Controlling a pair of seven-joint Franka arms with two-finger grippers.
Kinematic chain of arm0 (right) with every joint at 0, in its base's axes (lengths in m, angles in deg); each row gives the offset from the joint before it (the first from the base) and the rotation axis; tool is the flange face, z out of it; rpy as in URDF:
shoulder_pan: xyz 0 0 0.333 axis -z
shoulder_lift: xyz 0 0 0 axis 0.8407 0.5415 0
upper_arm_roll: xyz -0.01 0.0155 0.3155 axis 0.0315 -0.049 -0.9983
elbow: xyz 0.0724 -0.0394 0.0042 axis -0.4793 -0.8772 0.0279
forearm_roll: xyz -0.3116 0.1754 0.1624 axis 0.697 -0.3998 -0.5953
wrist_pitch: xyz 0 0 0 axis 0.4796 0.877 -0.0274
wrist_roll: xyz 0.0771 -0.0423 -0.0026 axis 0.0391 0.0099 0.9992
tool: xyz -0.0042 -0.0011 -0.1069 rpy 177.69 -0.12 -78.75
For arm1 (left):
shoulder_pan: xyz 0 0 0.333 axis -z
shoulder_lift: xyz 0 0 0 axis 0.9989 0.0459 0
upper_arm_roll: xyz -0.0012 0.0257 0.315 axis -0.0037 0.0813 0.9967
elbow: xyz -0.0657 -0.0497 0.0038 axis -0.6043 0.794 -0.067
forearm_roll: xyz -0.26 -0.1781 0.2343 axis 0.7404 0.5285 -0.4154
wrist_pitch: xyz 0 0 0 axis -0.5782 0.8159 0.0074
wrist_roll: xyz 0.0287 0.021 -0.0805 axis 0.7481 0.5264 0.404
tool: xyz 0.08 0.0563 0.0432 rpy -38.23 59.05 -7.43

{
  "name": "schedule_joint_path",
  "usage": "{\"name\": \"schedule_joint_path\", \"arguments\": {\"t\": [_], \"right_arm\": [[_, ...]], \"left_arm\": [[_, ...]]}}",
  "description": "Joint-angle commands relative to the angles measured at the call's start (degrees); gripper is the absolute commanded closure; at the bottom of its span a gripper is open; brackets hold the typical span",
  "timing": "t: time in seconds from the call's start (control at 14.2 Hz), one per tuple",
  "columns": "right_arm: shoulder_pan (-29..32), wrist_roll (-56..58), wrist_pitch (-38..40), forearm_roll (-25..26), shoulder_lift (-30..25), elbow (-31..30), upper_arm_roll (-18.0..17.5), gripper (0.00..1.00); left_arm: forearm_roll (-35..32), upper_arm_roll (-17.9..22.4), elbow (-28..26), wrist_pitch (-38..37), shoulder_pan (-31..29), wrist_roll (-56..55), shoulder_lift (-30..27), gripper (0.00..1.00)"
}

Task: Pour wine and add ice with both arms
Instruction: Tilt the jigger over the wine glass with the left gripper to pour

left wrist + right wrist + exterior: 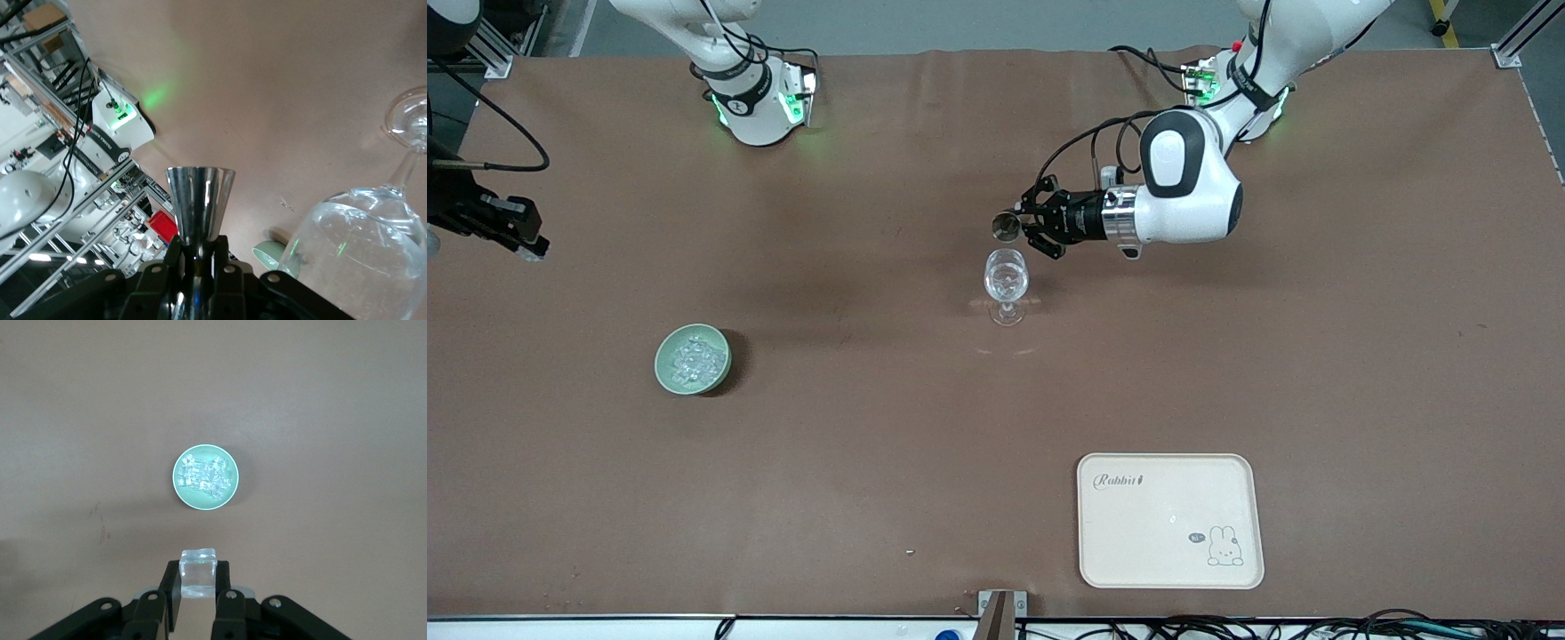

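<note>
My left gripper (1033, 228) is shut on a steel jigger (1007, 227) that lies tipped sideways just above a clear wine glass (1006, 276) standing mid-table. In the left wrist view the jigger (200, 200) sticks out from the gripper (198, 250), beside the glass (360, 240). No wine shows; the glass looks clear. My right gripper (532, 252) hangs high at the right arm's end of the table, shut (199, 581) on one ice cube (199, 570). Below it the pale green bowl (179, 483) holds a heap of ice (205, 477). From the front, the bowl (665, 369) sits nearer the camera than that gripper.
A cream tray (1169, 520) with a rabbit drawing lies near the front edge toward the left arm's end. Both arm bases (760, 107) stand along the table's back edge. A brown mat covers the whole table.
</note>
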Motion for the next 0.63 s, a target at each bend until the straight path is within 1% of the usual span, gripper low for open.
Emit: {"name": "schedule_joint_path", "arguments": {"t": [0.0, 0.56], "right_arm": [[-0.05, 0.32, 0.22, 0.73, -0.54, -0.54, -0.20, 0.98], [-0.05, 0.32, 0.22, 0.73, -0.54, -0.63, -0.20, 0.98]], "left_arm": [[1.55, -0.55, 0.59, 0.84, 0.01, -2.89, 0.08, 0.99], [1.55, -0.54, 0.67, 0.76, 0.10, -10.62, 2.28, 0.99]]}}
